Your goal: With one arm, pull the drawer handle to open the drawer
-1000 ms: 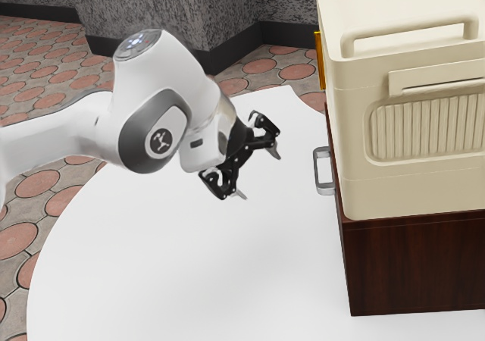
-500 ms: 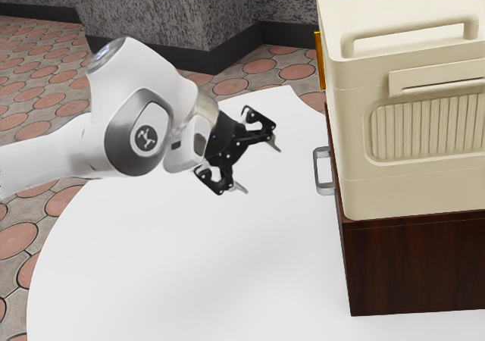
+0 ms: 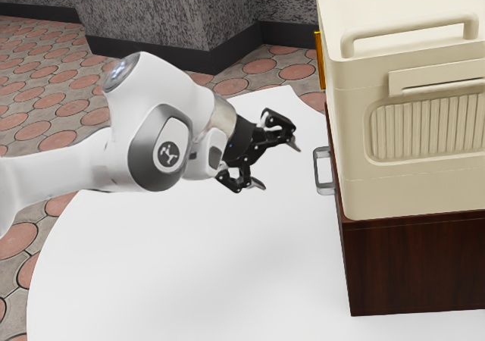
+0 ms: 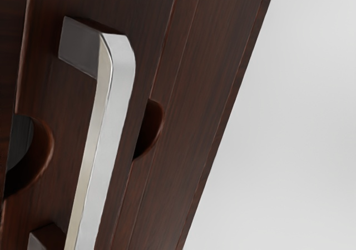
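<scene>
From where I stand, the white arm (image 3: 114, 159) comes in from the exterior view's left and reaches over the round white table (image 3: 227, 280). At its end is the black pincer (image 3: 277, 165), its two fingers spread well apart with open space between them. They touch nothing; their pale tips point toward the metal handle (image 4: 111, 122), which is near but apart from them.

The handle, a squared silver bar, is fixed to the drawer (image 4: 47, 105), on the side of the dark wooden cabinet (image 3: 413, 269) that faces the arm. The drawer looks closed to me, its front lying close in against the cabinet. The wrist view gives me the bar from close by, standing off the reddish-brown wood, with a rounded cutout (image 4: 150, 130) in the wood beside it.

The cabinet stands on the table. On top of it sits a big cream-coloured box (image 3: 379, 189), with a raised grip (image 3: 409, 32) on its lid and a ribbed panel (image 3: 428, 131) on its side. A narrow yellow piece (image 3: 320, 61) shows beside the box. Beyond the table I see a floor (image 3: 38, 140) of reddish round tiles and a mottled grey wall (image 3: 151, 11).
</scene>
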`<move>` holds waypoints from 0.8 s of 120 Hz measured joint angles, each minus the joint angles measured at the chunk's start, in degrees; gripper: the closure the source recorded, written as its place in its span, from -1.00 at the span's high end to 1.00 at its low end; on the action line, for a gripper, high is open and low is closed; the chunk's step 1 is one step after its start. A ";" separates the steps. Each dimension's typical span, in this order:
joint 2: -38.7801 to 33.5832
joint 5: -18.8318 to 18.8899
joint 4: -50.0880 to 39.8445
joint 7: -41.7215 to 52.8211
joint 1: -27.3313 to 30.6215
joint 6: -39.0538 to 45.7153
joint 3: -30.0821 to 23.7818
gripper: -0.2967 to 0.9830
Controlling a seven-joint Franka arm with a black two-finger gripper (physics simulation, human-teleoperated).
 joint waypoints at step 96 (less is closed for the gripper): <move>4.32 0.48 0.04 5.63 -3.02 5.54 -0.24 0.54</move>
